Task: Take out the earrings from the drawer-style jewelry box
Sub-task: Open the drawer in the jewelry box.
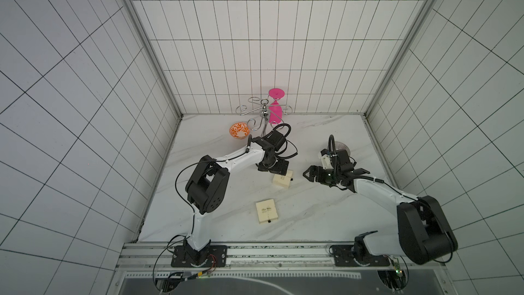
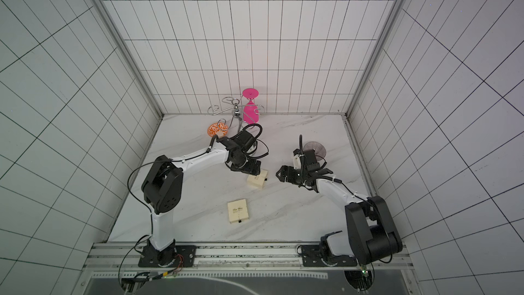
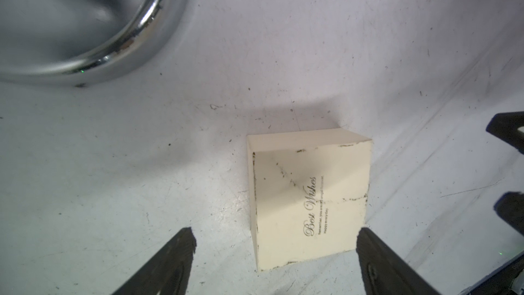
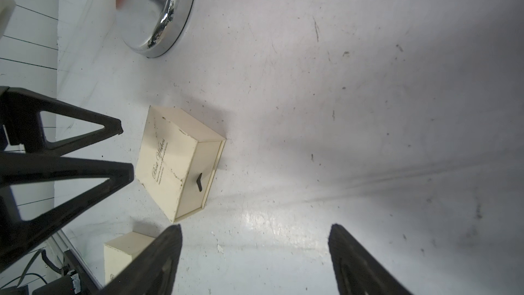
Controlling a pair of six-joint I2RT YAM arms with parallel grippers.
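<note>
Jaws apart on left gripper (image 3: 275, 232), straddling jewelry box (image 3: 309, 200), unclamped, 1 fingertip (image 3: 368, 246) at its edge. Jaws apart on right gripper (image 4: 256, 226) too, over table (image 4: 326, 137), pull tab (image 4: 199, 182) ahead.

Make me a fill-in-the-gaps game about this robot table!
The table holds ___ cream boxes.
The glass hanging on the chrome rack is ___.
The bowl has an ___ pattern.
The box at the left claw says Best ___.
Missing words: two, pink, orange, Wishes.

Cream jewelry box (image 4: 175, 163), black pull tab (image 4: 200, 182) showing, on the table (image 4: 340, 109) — right gripper (image 4: 256, 227) spread.
</note>
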